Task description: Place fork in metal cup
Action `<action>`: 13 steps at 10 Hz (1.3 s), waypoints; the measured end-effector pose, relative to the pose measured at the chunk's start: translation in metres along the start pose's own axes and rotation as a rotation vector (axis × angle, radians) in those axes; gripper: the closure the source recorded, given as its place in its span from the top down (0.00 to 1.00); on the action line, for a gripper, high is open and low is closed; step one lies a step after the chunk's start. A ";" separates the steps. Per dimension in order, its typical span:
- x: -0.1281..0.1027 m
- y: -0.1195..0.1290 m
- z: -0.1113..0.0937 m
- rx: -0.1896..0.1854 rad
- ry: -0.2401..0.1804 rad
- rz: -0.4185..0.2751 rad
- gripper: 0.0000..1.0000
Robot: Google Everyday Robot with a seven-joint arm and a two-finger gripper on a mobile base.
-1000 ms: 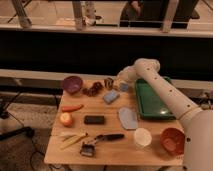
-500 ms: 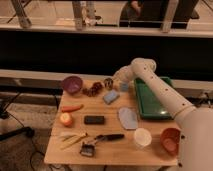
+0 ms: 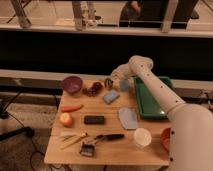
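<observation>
White smooth arm (image 3: 155, 90), bulbous joints; end effector (image 3: 113, 79) over table's (image 3: 112, 150) far edge.

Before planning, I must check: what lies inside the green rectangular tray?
The green rectangular tray shows only bare floor with glare. The white robot arm covers a diagonal strip of it. The hand is beside the small dark metal cup.

The metal cup (image 3: 108, 83) is small, round and dark, with a dull grey-brown shine. It stands upright at the far edge of the surface (image 3: 112, 152), about midway across. The pincer (image 3: 115, 78) hangs just beside it on its right, close above its rim; whether the two touch cannot be told. The banana bunch is pale yellowish and slim. It lies flat by the near left corner, running roughly left to right, well apart from the cup.
</observation>
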 end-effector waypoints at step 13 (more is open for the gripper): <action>0.030 -0.020 0.029 0.036 0.226 -0.181 0.00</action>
